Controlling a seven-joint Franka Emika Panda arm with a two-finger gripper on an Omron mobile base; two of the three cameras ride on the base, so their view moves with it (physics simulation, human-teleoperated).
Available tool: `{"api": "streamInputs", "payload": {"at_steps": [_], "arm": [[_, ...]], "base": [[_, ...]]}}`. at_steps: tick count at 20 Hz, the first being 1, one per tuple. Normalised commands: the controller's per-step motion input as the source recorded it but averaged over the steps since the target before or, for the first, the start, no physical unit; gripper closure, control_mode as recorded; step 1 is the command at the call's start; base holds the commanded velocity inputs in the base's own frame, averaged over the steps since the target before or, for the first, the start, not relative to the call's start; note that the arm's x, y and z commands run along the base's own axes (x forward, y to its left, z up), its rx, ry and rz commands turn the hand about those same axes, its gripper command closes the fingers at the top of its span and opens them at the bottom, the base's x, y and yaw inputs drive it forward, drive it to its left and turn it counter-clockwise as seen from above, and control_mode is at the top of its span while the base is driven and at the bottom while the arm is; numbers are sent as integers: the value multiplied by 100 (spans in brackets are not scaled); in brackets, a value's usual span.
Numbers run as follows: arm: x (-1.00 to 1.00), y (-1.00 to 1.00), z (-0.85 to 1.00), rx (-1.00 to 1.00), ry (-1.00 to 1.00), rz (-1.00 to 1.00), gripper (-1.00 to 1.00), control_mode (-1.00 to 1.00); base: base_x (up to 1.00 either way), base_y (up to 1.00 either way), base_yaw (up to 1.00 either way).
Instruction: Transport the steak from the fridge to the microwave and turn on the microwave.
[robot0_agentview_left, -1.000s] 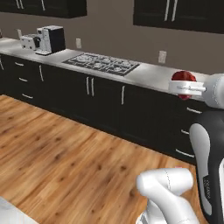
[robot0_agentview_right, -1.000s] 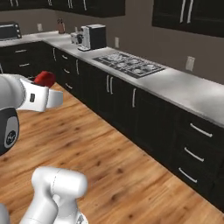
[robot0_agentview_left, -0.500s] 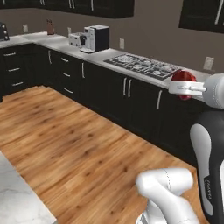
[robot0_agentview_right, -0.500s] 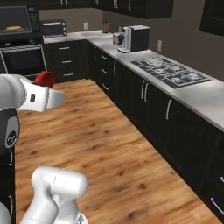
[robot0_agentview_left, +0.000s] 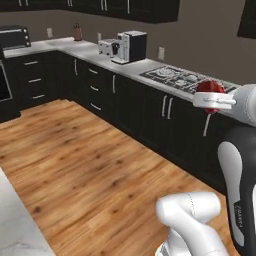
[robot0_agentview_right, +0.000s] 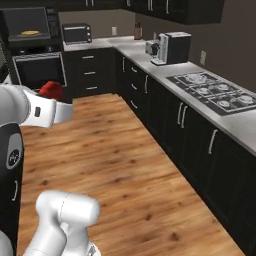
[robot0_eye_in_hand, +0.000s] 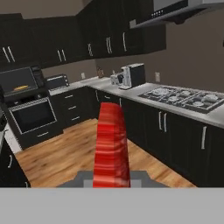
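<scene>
The white arm rises from the base, bends at its dark elbow joint and reaches out level, well above the wooden floor (robot0_agentview_left: 80, 165). Its pincer (robot0_agentview_left: 210, 96) is clamped on the steak (robot0_eye_in_hand: 112, 146) (held upright, edge-on to the hand view).

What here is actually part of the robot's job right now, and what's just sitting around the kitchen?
Part of the job:
steak, held in the shut gripper
microwave, at the far end

Just sitting around:
coffee machine
toaster
stovetop
toaster oven
oven
</scene>
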Motion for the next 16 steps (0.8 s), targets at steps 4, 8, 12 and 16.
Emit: {"api": "streamInputs", "payload": {"at_steps": [4, 8, 12, 16], "arm": [[0, 0, 0, 0, 0, 0, 100, 100], [0, 0, 0, 0, 0, 0, 100, 100], [0, 0, 0, 0, 0, 0, 100, 100], [0, 0, 0, 0, 0, 0, 100, 100]], "base": [[75, 0, 14], [71, 0, 20], [70, 0, 26], [69, 0, 31]]}}
